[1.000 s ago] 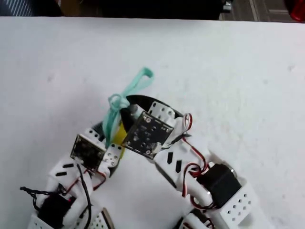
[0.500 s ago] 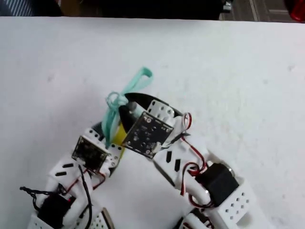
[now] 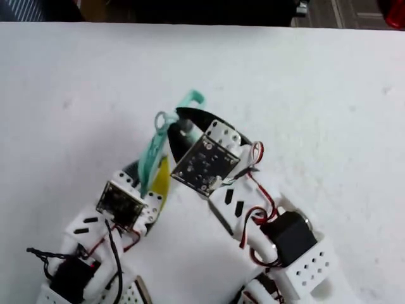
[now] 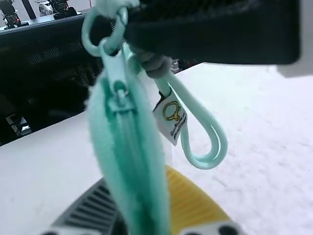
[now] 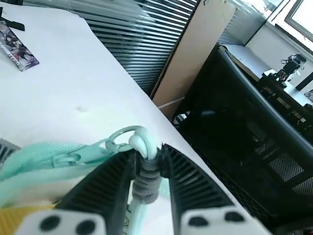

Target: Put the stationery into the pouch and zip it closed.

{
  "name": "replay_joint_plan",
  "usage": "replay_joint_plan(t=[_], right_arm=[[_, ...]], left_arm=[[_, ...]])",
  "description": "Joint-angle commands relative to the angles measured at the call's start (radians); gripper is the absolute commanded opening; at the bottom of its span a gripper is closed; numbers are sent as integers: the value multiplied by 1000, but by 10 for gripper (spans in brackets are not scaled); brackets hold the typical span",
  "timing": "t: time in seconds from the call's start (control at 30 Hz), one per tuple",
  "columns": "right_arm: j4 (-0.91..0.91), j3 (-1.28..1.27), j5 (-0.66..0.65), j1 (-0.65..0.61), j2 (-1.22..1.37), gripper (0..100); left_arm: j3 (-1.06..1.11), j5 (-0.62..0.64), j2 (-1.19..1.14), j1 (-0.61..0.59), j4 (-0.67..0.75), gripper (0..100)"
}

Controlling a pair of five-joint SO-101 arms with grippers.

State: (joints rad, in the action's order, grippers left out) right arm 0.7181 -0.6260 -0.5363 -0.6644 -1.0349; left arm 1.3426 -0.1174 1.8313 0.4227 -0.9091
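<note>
**Pouch** (image 3: 150,161): mint, held on edge over the worktop (image 3: 304,95), a little toward 9 o'clock of centre, running from 7 to 1 o'clock.

**Left gripper** (image 3: 147,183): at the 7 o'clock end, fingers clamped on the pouch body.

**Right gripper** (image 5: 146,152): at the 1 o'clock end, fingers clenched on the grey cord (image 5: 145,183) tied to the zip slider (image 5: 73,157).

**Progress:** no loose stationery in sight, so it is presumably inside. The teeth below the slider look meshed and the zip appears nearly or fully shut. What is likely left is to confirm closure, then release.
</note>
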Motion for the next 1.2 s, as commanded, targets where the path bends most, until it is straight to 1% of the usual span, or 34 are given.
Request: replay_joint_plan(t=[0.0, 0.27, 0.47, 0.63, 0.7, 1.0, 1.1, 1.17], right_arm=[[-50, 8, 5, 27, 4, 17], [-74, 18, 5, 30, 45, 16], [-77, 81, 12, 113, 165, 16], [-81, 115, 14, 170, 205, 16], [-99, 126, 14, 186, 220, 16], [-209, 124, 14, 278, 343, 16], [-203, 120, 14, 294, 363, 16], [-159, 118, 14, 289, 354, 16]], left_arm=[[-11, -15, 1, 13, -18, 22], [-11, -15, 1, 15, -18, 22], [-11, -14, 1, 15, -20, 22], [-11, -17, 1, 15, -20, 22], [-11, -34, 1, 15, -20, 22], [-11, -35, 1, 15, -18, 22], [-11, -34, 1, 7, -12, 22], [-11, -31, 1, 7, -12, 22]])
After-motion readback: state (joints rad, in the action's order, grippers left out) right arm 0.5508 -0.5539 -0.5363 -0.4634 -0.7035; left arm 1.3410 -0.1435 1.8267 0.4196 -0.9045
